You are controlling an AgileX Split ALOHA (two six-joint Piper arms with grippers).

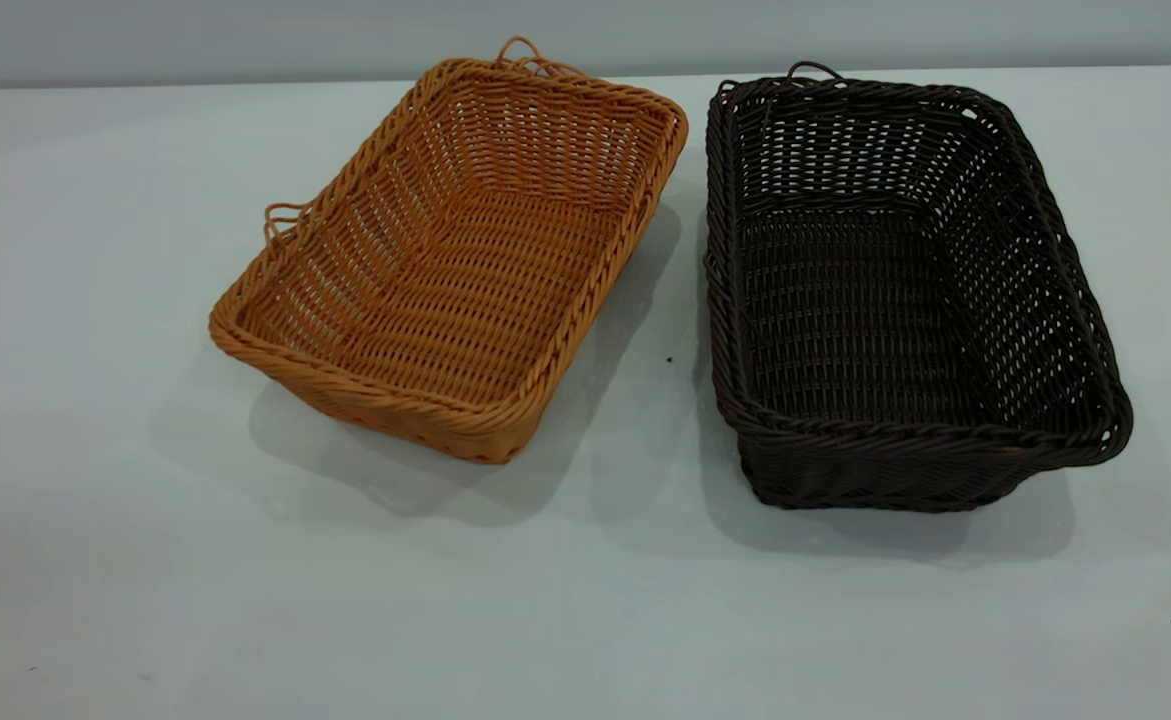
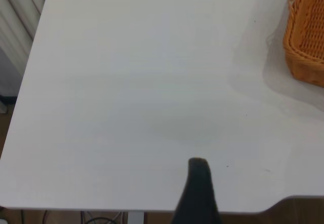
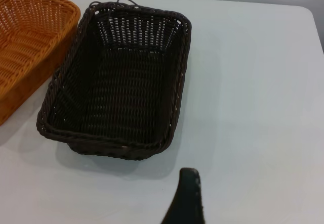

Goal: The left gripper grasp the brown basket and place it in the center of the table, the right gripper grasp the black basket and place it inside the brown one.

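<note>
1. You see the brown basket (image 1: 450, 265) and the black basket (image 1: 895, 290) side by side on the bench (image 1: 95, 500), apart, toward its far edge; both hold nothing.
2. In the left wrist view, the brown basket is cut off at the picture's edge.
3. Only one dark finger of the left end effector (image 2: 198, 191) shows, over bare bench near an edge, well apart from the brown basket; you cannot tell its state.
4. The right end effector (image 3: 186, 198) likewise shows one finger, near the black basket's short wall; state unclear.
</note>
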